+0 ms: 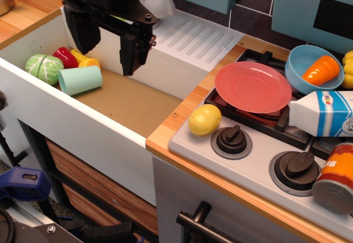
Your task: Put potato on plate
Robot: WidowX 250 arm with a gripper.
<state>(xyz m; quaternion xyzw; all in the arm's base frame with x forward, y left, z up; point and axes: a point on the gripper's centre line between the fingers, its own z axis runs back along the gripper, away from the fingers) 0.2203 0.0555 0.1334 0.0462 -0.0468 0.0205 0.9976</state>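
The yellow potato (204, 119) lies on the front left corner of the toy stove, beside the wooden counter strip. The pink-red plate (252, 86) sits on the stove's burner just behind and to the right of it, empty. My black gripper (107, 55) hangs over the sink well to the left, far from both. Its two fingers (132, 53) stand apart and hold nothing.
In the sink (127, 102) lie a green cabbage (44, 68), a mint cup (80, 80), and red and yellow-orange pieces (74, 58). A blue bowl (309, 66) holds an orange carrot (321, 69). A milk carton (322, 112), an orange can (335, 177) and stove knobs (231, 141) sit nearby.
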